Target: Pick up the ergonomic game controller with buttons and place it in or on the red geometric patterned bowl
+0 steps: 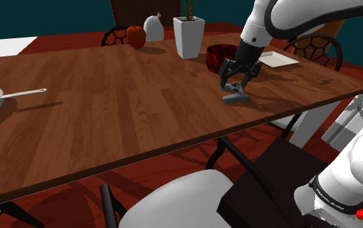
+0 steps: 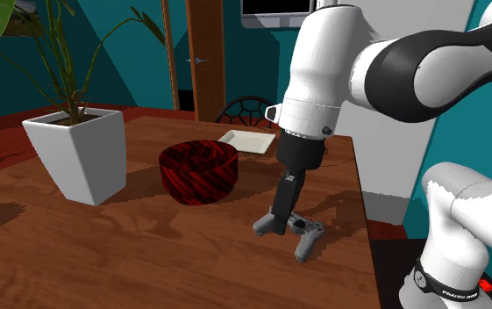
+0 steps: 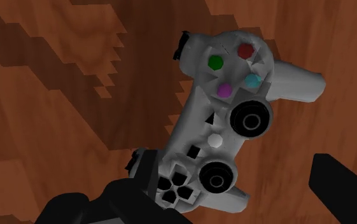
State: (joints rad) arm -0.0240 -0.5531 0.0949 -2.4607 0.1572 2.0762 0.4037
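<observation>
grasp | black two-finger gripper [image 1: 237, 86] spread wide above grey multi-button game controller [image 3: 224, 95] | centre on its body, then close | dark-red patterned bowl [image 2: 198, 180] at controller's ten o'clock, second exterior view

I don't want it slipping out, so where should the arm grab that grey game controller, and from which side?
Probably the middle body of the game controller, between its two handles, coming down from above. It lies flat, buttons up, on the table, and the middle is its narrowest part; the handles taper.
</observation>
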